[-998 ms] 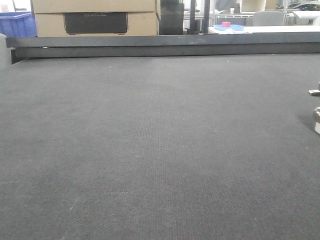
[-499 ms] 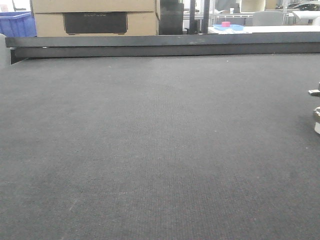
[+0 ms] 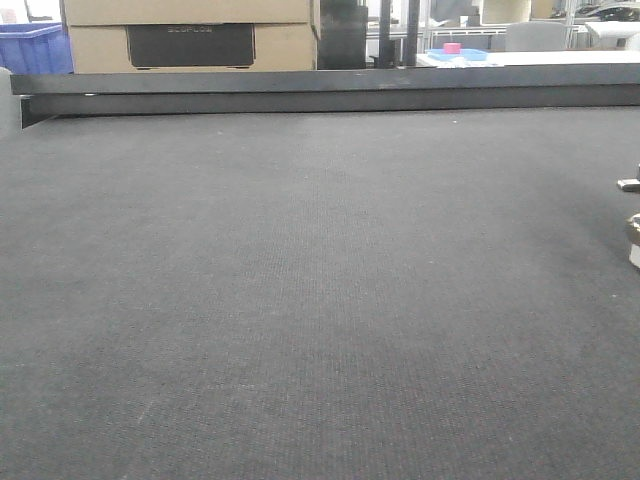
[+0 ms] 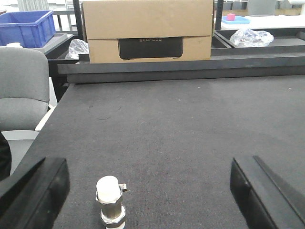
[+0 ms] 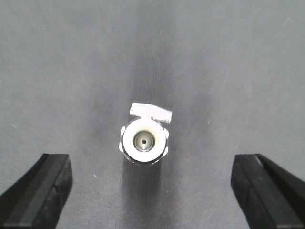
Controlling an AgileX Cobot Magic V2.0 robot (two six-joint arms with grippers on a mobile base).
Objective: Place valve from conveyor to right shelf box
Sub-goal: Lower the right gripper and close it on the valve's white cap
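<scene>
Front: valve (image 3: pixel 634 240) stood on conveyor (image 3: pixel 320 300) toward its right edge, place unchanged over the last second; judged not yet picked. Left wrist: left gripper (image 4: pixel 150 191) gaped wide, empty, a valve near one finger. Right wrist: right gripper (image 5: pixel 152 186) gaped wide, empty, centred above valve.

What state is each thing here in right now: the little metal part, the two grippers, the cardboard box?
Valve: standing upright on the conveyor, not gripped.
Right gripper: open, fingers on either side of the valve, not touching it.
Left gripper: open, holding nothing.
Box: looks closed.
</scene>
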